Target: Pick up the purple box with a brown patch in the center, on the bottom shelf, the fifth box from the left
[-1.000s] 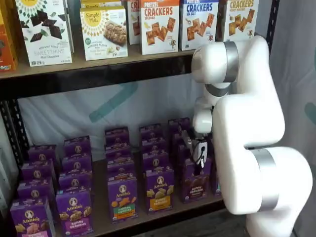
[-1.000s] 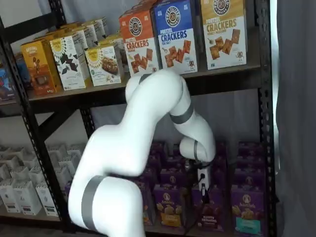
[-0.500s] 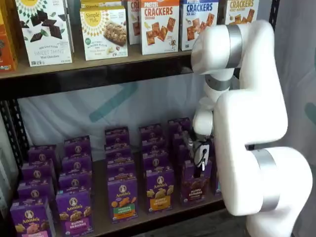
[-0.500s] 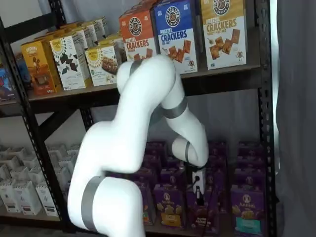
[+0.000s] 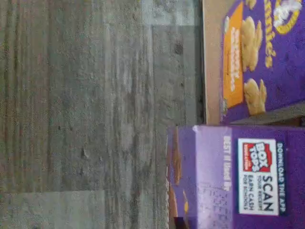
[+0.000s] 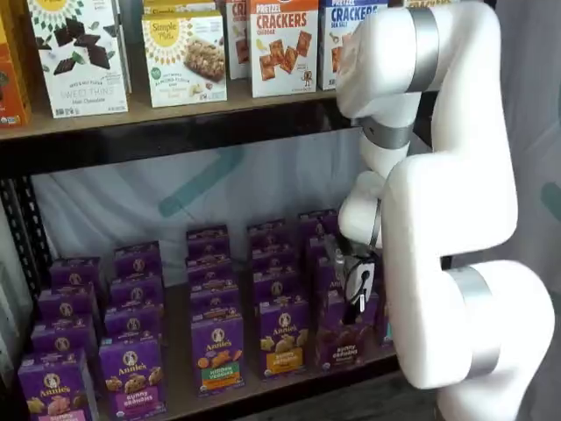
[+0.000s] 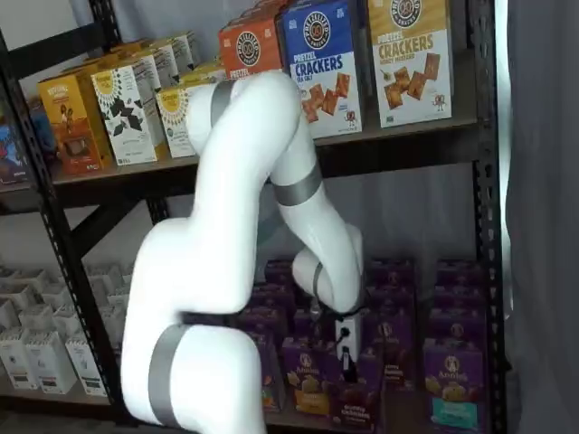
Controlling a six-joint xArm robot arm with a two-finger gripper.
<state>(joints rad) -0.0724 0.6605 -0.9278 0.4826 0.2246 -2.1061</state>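
Observation:
The purple box (image 6: 342, 340) with the brown band and dark cookies on its front hangs under my gripper (image 6: 353, 294), whose black fingers are shut on its top. It stands a little forward of its row on the bottom shelf (image 6: 180, 355). In both shelf views the box (image 7: 359, 402) sits just below the gripper (image 7: 346, 342). The wrist view shows the box's top (image 5: 238, 176) with a Box Tops label, out past the shelf's front edge (image 5: 212, 62) and over the floor.
Rows of purple Annie's cartons fill the bottom shelf, an orange-band one (image 6: 282, 340) beside the held box and a teal-band one (image 7: 452, 402) on the other side. A black beam (image 6: 175, 132) carries cracker boxes (image 6: 283, 44) above. My white arm (image 6: 447, 219) stands in front. Grey plank floor (image 5: 95, 114) lies below.
The arm has drawn back from the shelf and its elbow has risen. The gripper and the purple box have come forward and slightly up together, away from the row.

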